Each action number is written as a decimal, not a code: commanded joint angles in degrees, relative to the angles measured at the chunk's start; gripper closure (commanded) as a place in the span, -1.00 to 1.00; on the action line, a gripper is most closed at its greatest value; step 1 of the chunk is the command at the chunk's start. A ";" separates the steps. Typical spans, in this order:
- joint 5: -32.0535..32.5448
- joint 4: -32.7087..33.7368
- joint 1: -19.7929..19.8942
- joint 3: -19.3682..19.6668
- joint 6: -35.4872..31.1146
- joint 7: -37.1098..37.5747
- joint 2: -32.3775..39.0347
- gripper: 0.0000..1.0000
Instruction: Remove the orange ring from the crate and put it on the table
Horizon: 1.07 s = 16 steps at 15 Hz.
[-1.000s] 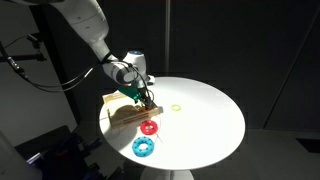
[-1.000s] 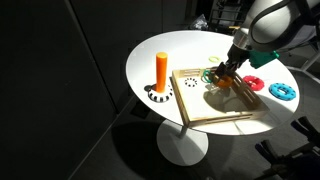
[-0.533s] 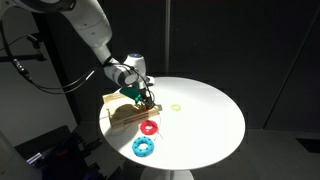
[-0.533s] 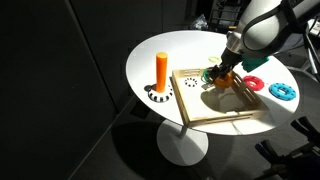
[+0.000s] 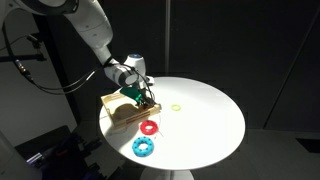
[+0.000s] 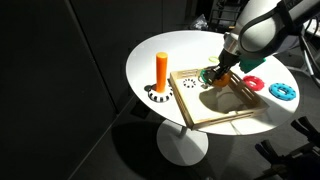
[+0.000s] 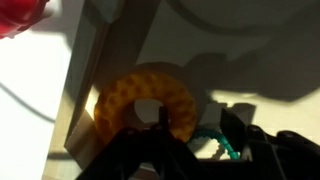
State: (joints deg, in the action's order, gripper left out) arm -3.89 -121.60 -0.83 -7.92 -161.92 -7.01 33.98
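**Wrist view: orange ring (image 7: 145,100) in a crate (image 7: 100,55) corner, claw (image 7: 205,138) right over it**

Both exterior views show the round white table (image 5: 210,125) carrying everything. The arm (image 5: 95,35) reaches down from above to the table's edge where the crate sits, a shallow tan wooden frame with low sides.

The claw hangs just above the crate's floor, close to one of its walls, and its dark fingers (image 7: 160,125) fill the bottom of the wrist view. One thin fingertip shows against the ring's hole. The rest of the claw is in shadow, so I cannot tell just how wide the jaws stand or whether they are moving, but they are not gripping the ring.

An upright orange peg (image 6: 162,70) stands on a black-and-white base (image 6: 157,96) outside the crate, near its far end from the claw.

The orange ring is inside the crate, tucked by the corner where two walls meet, directly under the claw. Whether it rests on the floor or is raised off it is not clear.

A blue ring (image 5: 142,147) and a red ring (image 5: 150,127) lie on the table just outside the crate, near each other. A thin yellow-green ring (image 5: 177,107) lies further toward the table's middle. Something small and teal (image 7: 215,145) shows beside the fingers.
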 commanded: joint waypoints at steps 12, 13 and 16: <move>-0.46 0.58 1.94 -0.78 2.85 -0.77 -5.83 0.90; -0.81 0.52 2.36 -1.14 3.17 -1.10 -6.51 0.91; -1.32 0.14 2.83 -1.15 4.53 -1.04 -8.83 0.90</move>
State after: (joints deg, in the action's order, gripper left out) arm -4.00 -120.69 0.58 -8.20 -160.24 -7.01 28.41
